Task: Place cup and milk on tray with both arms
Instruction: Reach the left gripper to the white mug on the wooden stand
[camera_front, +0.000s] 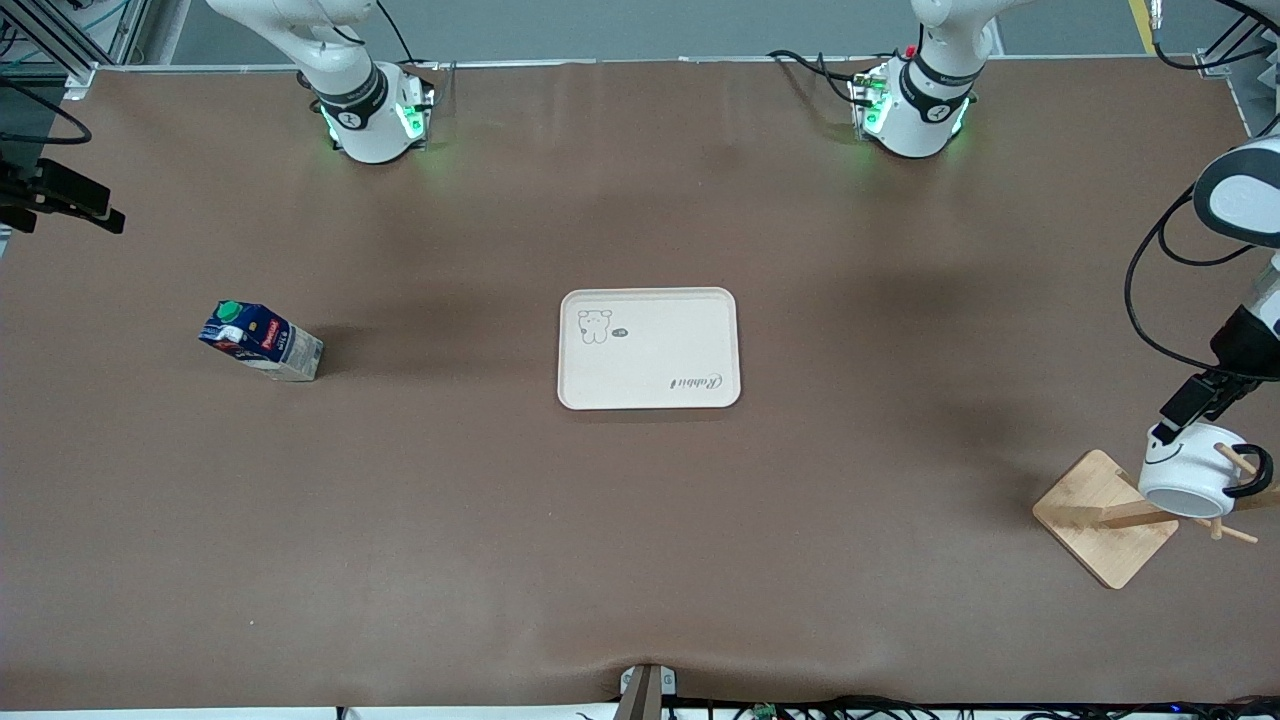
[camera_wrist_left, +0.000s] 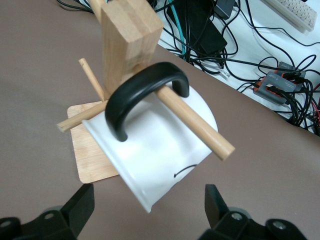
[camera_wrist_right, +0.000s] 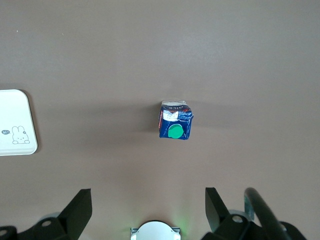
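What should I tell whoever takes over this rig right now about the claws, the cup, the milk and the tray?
Left claw: open, at the cup, fingers either side of it, not closed on it.
Right claw: open, high over the milk; at the left edge of the front view.
Cup hangs by its black handle on a peg of the wooden rack, at the left arm's end of the table.
Milk stands on the table toward the right arm's end.
Tray: mid-table, nothing on it.
Done: nothing placed.
Left: grasp and move both onto the tray.
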